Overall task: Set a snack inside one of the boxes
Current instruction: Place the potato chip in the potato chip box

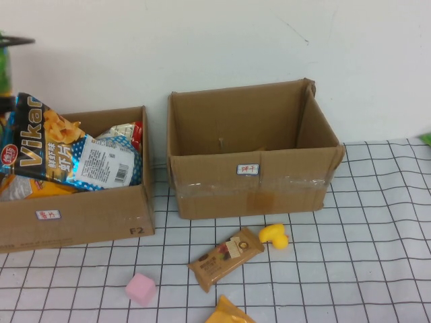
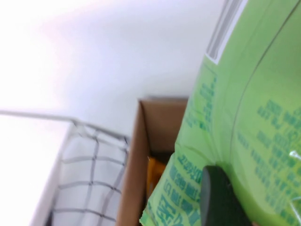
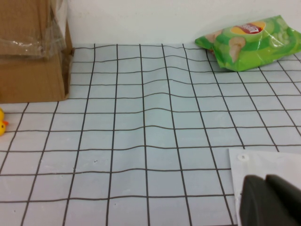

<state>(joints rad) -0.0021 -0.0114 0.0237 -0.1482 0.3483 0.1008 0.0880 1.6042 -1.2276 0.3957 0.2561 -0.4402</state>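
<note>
Gripping a light, crinkly green foil snack bag [image 2: 244,132] by its pinchable edge, the left gripper [image 2: 221,197] hovered over the smaller brown cardboard box [image 1: 81,215] at the checked table's [image 1: 337,269] far left edge; the right gripper [image 3: 270,200] sat closed, empty, low over the table's right side.

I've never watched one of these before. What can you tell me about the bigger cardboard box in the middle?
The larger box is brown corrugated cardboard, open-topped with no lid, standing upright on the checked tablecloth by the white wall. A small white label sits on its front, above a band of clear tape. Its visible inside looks empty. The smaller box stands just to its left, with the left gripper above it.
</note>
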